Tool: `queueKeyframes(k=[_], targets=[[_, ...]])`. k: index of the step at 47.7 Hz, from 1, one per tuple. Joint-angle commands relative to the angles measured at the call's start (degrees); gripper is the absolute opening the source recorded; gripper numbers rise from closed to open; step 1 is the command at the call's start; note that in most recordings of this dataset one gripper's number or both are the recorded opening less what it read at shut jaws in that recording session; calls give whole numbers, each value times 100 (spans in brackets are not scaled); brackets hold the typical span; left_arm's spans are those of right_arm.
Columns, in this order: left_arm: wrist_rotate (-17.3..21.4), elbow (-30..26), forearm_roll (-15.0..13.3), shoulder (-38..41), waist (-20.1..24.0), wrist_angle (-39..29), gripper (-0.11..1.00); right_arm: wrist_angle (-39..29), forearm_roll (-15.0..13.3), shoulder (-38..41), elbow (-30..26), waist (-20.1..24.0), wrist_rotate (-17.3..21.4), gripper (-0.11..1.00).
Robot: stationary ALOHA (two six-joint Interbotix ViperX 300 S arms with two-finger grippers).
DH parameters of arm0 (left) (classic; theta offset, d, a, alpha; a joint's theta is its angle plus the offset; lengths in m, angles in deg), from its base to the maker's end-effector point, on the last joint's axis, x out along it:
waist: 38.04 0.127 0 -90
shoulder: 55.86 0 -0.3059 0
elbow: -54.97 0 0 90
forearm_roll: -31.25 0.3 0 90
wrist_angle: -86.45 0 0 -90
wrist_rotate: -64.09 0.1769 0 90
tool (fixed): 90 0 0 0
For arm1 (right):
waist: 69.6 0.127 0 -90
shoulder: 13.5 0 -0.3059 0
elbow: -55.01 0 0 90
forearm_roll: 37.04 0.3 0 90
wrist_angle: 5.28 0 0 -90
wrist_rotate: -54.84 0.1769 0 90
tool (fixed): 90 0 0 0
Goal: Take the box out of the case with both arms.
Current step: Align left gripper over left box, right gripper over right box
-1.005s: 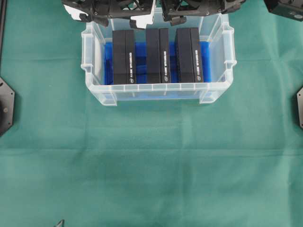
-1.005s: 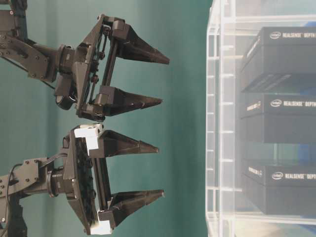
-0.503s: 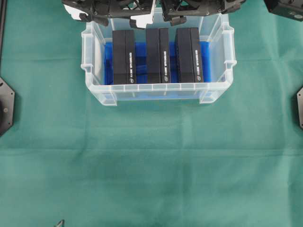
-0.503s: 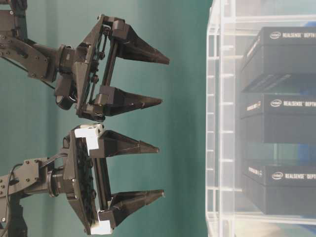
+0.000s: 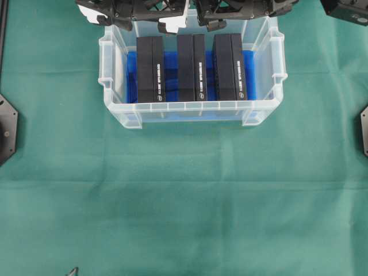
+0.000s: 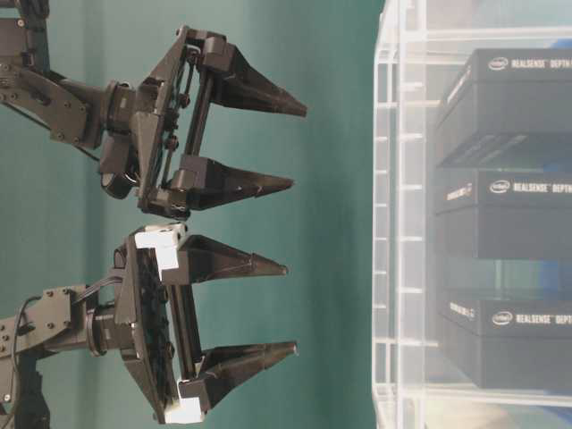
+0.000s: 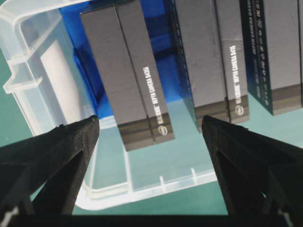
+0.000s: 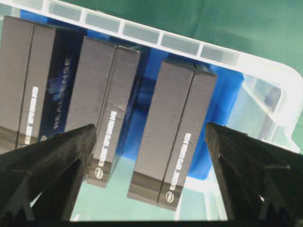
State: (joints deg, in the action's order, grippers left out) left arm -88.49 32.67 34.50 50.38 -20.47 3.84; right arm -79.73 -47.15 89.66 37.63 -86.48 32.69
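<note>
The clear case (image 5: 190, 107) stands at the far middle of the green cloth, with a blue sheet (image 5: 131, 72) on its bottom. Three black boxes stand on edge inside it: left (image 5: 150, 69), middle (image 5: 191, 68), right (image 5: 230, 66). My left gripper (image 5: 132, 12), with white parts, hovers open above the case. Its wrist view looks down on the left box (image 7: 125, 71). My right gripper (image 5: 233, 12) hovers open beside it, over the right box (image 8: 175, 132). In the table-level view both grippers, left (image 6: 290, 307) and right (image 6: 298, 147), are clear of the case wall (image 6: 398, 223).
Green cloth (image 5: 184, 201) covers the table in front of the case. Black arm bases sit at the left edge (image 5: 7, 129) and the right edge (image 5: 364, 132). Another black part shows at the top right corner (image 5: 345, 8).
</note>
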Motion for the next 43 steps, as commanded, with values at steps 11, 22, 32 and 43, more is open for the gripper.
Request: queueKeyframes(k=[11,22,32,43], targets=[[9,-141,26,-79,18,26,86,0,9,-88,-123,18,0,94],[9,-141,35,-79,9,18,86,0,9,-88,-114,35,0,94],[0,-141,62,-79,9,18,86,-9,9,-88,-79,35,9,94],[-18,0,141,-88,9,123,86,18,9,-88,44,44,26,94]])
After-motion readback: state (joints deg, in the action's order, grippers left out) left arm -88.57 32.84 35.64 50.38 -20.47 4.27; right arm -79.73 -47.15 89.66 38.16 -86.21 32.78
